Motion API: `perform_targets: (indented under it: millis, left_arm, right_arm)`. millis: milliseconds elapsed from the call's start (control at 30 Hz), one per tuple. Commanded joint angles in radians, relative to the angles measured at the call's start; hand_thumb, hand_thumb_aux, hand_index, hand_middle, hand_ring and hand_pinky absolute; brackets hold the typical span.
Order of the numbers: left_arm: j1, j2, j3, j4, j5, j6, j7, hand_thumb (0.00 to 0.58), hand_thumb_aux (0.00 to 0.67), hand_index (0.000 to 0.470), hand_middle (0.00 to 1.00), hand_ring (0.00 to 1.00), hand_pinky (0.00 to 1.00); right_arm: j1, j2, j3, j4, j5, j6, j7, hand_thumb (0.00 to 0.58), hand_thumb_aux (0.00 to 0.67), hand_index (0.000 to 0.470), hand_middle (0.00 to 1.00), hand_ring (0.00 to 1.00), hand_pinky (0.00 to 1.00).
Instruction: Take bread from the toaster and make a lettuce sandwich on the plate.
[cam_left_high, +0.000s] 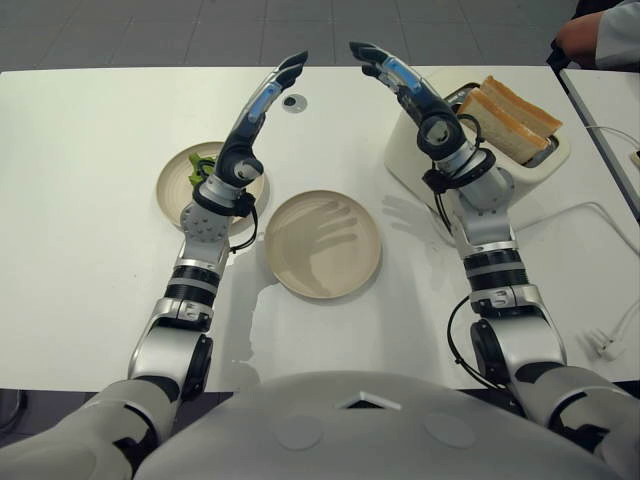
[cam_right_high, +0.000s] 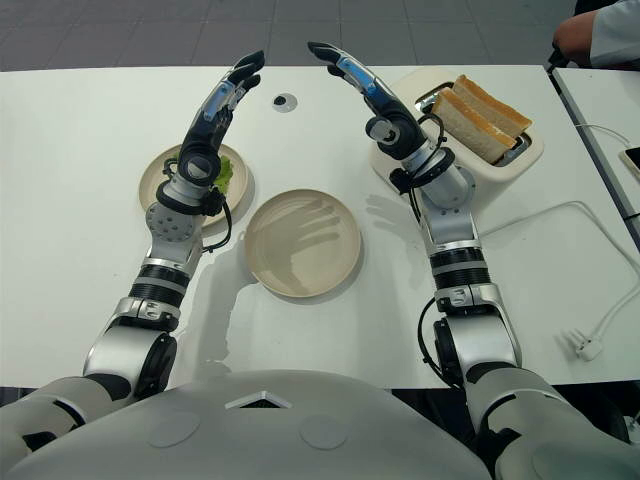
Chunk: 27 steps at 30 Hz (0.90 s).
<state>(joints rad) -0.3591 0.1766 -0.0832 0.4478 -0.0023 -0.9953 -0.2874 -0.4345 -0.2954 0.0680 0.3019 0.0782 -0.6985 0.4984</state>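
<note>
I see a round beige ceramic plate (cam_left_high: 322, 243) near the middle of the white surface (cam_left_high: 90, 280). Just left of it sits a smaller beige plate (cam_left_high: 172, 190) carrying green lettuce leaves (cam_left_high: 200, 165). Toward the far right corner stands a white plastic toaster (cam_left_high: 410, 150), with tan bread slices (cam_left_high: 520, 115) in its slots.

Bread (cam_left_high: 515, 115) sits in toaster (cam_left_high: 408, 150); lettuce (cam_left_high: 200, 170), seemingly, on left dish (cam_left_high: 175, 188).

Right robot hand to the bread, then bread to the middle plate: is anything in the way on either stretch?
Nothing visible. The right robot hand is open, raised beside the toaster, with a clear path to the bread sticking up from the slots. The table between toaster and the empty plate is bare.
</note>
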Motion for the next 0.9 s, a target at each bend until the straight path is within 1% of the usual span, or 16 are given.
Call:
perform_targets:
  millis: [33,567,600,667,700,767,800,833,900]
  left_arm:
    - [-0.003,0.006,-0.002,0.005,0.001,0.009,-0.006,0.0,0.0,0.0,0.0,0.0,0.0]
    - [-0.006,0.004,-0.003,0.007,-0.002,0.011,-0.012,0.0,0.0,0.0,0.0,0.0,0.0]
    - [-0.006,0.004,-0.003,0.005,-0.001,0.011,-0.011,0.0,0.0,0.0,0.0,0.0,0.0]
    - [-0.007,0.001,-0.005,0.001,-0.001,0.014,-0.011,0.0,0.0,0.0,0.0,0.0,0.0]
    - [-0.008,0.0,-0.006,0.002,0.001,0.015,-0.01,0.0,0.0,0.0,0.0,0.0,0.0]
    - [-0.006,-0.004,-0.009,-0.006,0.011,0.018,-0.006,0.0,0.0,0.0,0.0,0.0,0.0]
    - [-0.005,-0.006,-0.01,-0.008,0.013,0.019,-0.005,0.0,0.0,0.0,0.0,0.0,0.0]
    - [-0.005,-0.006,-0.011,-0.009,0.013,0.02,-0.005,0.0,0.0,0.0,0.0,0.0,0.0]
    - [-0.007,-0.006,-0.014,-0.001,0.014,0.018,-0.006,0.0,0.0,0.0,0.0,0.0,0.0]
  right_arm:
    - [-0.014,-0.003,-0.003,-0.011,0.013,0.005,0.009,0.0,0.0,0.0,0.0,0.0,0.0]
    - [-0.02,-0.012,-0.01,-0.02,0.007,0.001,0.009,0.0,0.0,0.0,0.0,0.0,0.0]
    - [-0.024,-0.043,-0.025,-0.023,-0.011,-0.013,0.008,0.0,0.0,0.0,0.0,0.0,0.0]
    - [-0.039,-0.147,-0.101,-0.055,-0.046,-0.029,-0.007,0.0,0.0,0.0,0.01,0.01,0.01]
    - [-0.046,-0.211,-0.155,-0.08,-0.085,-0.041,-0.026,0.0,0.0,0.0,0.0,0.0,0.0]
    - [-0.052,-0.349,-0.258,-0.117,-0.224,-0.069,-0.081,0.0,0.0,0.0,0.0,0.0,0.0]
    - [-0.048,-0.407,-0.299,-0.124,-0.285,-0.062,-0.107,0.0,0.0,0.0,0.0,0.0,0.0]
    - [-0.04,-0.461,-0.326,-0.115,-0.347,-0.037,-0.131,0.0,0.0,0.0,0.04,0.04,0.04]
    - [-0.035,-0.551,-0.336,-0.033,-0.486,0.037,-0.203,0.0,0.0,0.0,0.06,0.06,0.06]
